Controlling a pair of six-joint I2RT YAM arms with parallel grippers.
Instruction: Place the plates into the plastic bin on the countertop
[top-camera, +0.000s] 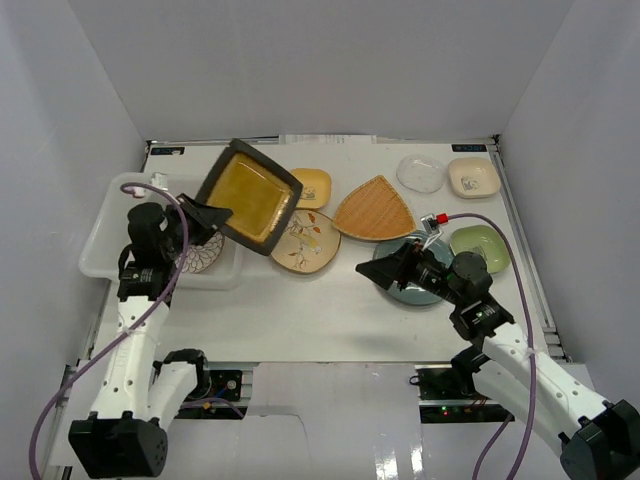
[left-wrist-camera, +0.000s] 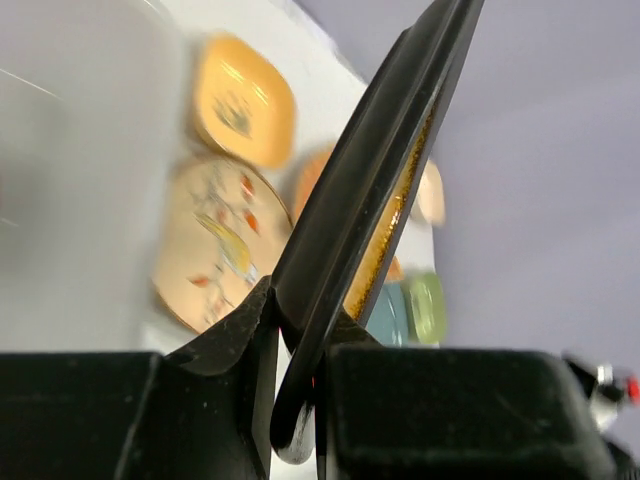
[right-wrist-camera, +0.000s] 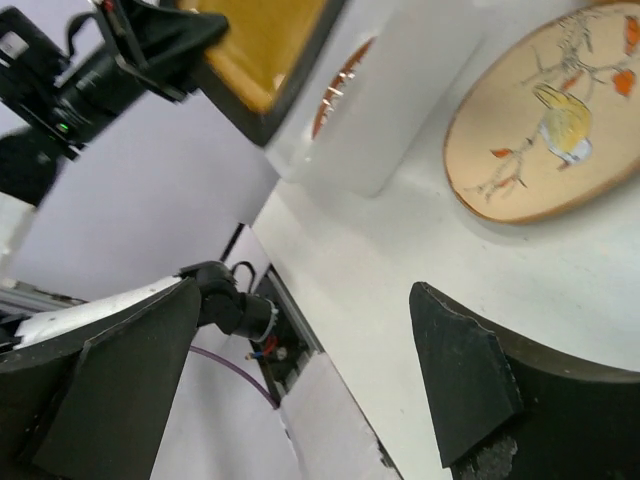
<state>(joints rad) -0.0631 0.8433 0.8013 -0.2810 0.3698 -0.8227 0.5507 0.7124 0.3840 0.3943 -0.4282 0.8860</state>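
Observation:
My left gripper (top-camera: 207, 214) is shut on the rim of the dark square plate with an amber centre (top-camera: 248, 195), holding it tilted in the air over the right end of the plastic bin (top-camera: 108, 228). In the left wrist view that plate (left-wrist-camera: 370, 190) stands edge-on between the jaws of the left gripper (left-wrist-camera: 305, 308). A round brown-patterned plate (top-camera: 203, 256) lies inside the bin. My right gripper (top-camera: 385, 263) hangs open and empty over the teal round plate (top-camera: 412, 287). The right wrist view shows the right gripper (right-wrist-camera: 305, 300) with no plate between its fingers.
On the countertop lie the floral cream plate (top-camera: 306, 242), yellow plate (top-camera: 313, 187), orange woven fan-shaped plate (top-camera: 375, 210), clear plate (top-camera: 420, 173), cream plate (top-camera: 472, 177) and green plate (top-camera: 480, 245). White walls enclose the back and both sides.

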